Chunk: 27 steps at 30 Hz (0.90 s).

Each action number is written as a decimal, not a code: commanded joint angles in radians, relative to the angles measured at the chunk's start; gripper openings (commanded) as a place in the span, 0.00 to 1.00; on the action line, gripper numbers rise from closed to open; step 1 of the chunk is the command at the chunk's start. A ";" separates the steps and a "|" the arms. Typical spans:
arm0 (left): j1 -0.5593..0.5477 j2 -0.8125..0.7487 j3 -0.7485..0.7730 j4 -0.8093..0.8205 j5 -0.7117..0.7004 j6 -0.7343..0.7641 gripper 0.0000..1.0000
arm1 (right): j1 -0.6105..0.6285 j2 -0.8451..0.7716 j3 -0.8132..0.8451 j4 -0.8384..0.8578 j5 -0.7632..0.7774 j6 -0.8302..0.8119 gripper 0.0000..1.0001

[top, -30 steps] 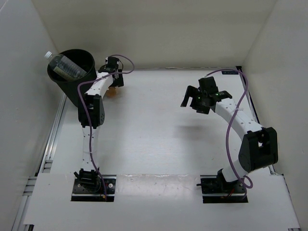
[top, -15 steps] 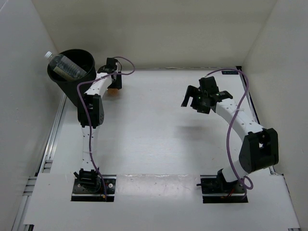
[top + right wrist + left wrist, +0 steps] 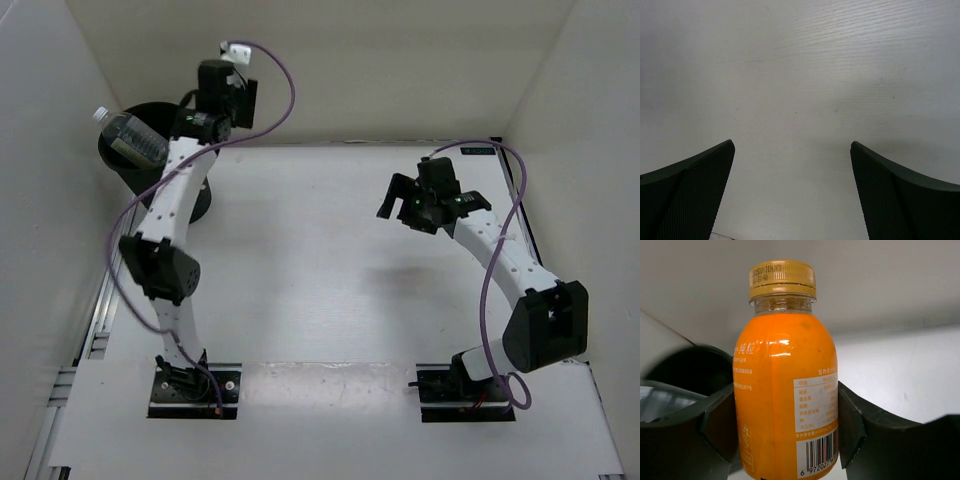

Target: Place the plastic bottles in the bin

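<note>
The left arm (image 3: 170, 215) and right arm (image 3: 500, 255) have slim white links between bulky black joint housings. A thin purple cable (image 3: 293, 92) loops along each arm, and the left one ends in a white plug (image 3: 238, 48) at the upper left of the top view. Small green lights (image 3: 412, 208) glow by the wrists. The bases (image 3: 190, 385) at the bottom edge are black. The left gripper (image 3: 786, 390) has smooth matte black fingers (image 3: 685, 440). The right gripper (image 3: 792, 144) has tapered black fingers (image 3: 690, 195) with a fine mesh texture.
</note>
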 commanded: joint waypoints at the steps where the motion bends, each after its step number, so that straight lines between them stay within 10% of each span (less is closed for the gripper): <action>1: 0.062 -0.171 0.050 0.060 -0.093 0.104 0.10 | 0.020 -0.040 0.007 0.013 0.000 0.024 1.00; 13: 0.375 -0.274 -0.324 0.060 0.089 0.103 0.23 | 0.058 -0.068 0.073 -0.006 0.007 0.033 1.00; 27: 0.446 -0.224 -0.308 0.060 0.214 0.086 0.58 | 0.058 -0.126 -0.009 -0.015 0.035 0.033 1.00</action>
